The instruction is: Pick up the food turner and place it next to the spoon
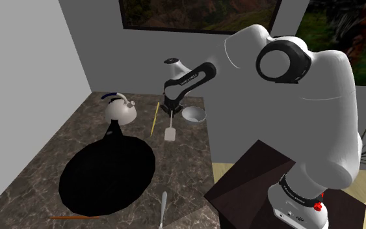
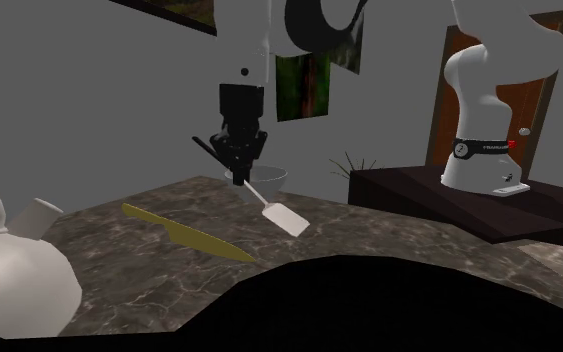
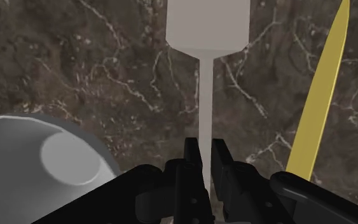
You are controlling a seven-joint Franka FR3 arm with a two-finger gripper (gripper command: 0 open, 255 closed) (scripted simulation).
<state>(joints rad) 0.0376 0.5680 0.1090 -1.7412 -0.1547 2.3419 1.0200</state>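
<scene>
Dim, even light, flat simulator shading

White food turner, pale spoon
The food turner tilts blade-down, handle clasped by the gripper; the spoon lies well apart, nearer.

In the shoulder view, the black two-finger gripper, clasping the white flat-bladed turner, sits in a narrow lane, with the long yellow blade-shaped utensil just toward the frame's left and the round grey bowl just toward its right. The white kettle with a dark handle and the wide black round pan crowd the frame's left. Bare dark veined stone counter runs down the pan's right side to the pale slim spoon at bottom centre.
</scene>
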